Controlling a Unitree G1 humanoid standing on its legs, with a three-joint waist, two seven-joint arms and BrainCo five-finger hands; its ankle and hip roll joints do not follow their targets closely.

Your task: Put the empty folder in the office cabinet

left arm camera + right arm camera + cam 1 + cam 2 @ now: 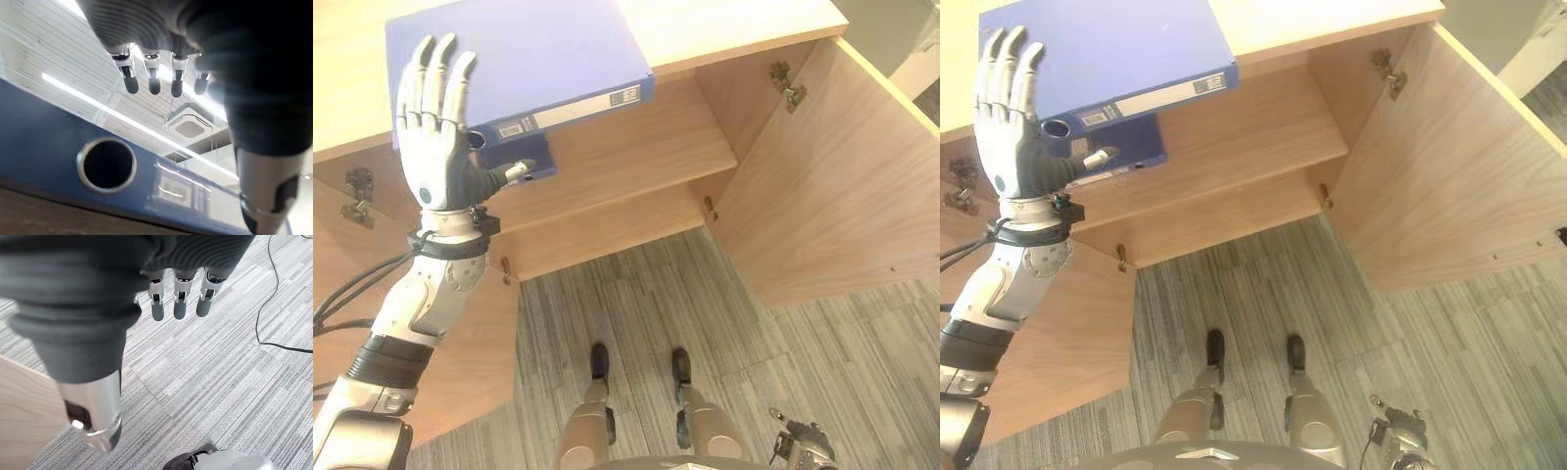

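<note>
Folder (524, 59), blue and thick, lies flat on the cabinet's top panel (734, 29), its spine end jutting out past the panel's front edge above the open compartment. The left hand (435, 147) is raised against that overhanging end, fingers straight and spread flat over the upper cover, thumb stretched out in front of the spine, so the hand is wide rather than curled.

From the head views the folder's long axis runs along the cabinet's front edge, with the spine facing the robot and tilting slightly away from the left hand. The left wrist view shows the spine's metal-rimmed finger hole (106, 164) from very close, with ceiling lights beyond. A white label strip (578, 108) runs along the spine; its print is too small to read.

Inside the cabinet a shelf (636, 147) sits below the folder, and the right door (832, 186) stands open. The right hand (178, 303) hangs low over grey striped carpet (220, 372), fingers relaxed and holding nothing.
</note>
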